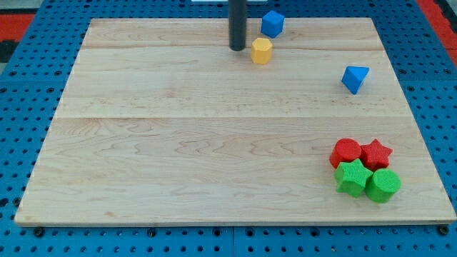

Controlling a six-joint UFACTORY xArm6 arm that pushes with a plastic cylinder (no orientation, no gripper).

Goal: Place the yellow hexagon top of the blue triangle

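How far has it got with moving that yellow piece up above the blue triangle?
Nothing looks finished yet. My tip sits just left of the yellow hexagon, near the board's top edge. The blue triangle lies apart, toward the view's right and lower. Left to do: push the hexagon rightward until it sits just above the triangle.

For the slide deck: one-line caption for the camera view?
My tip just left of the yellow hexagon, blue triangle far to the right.
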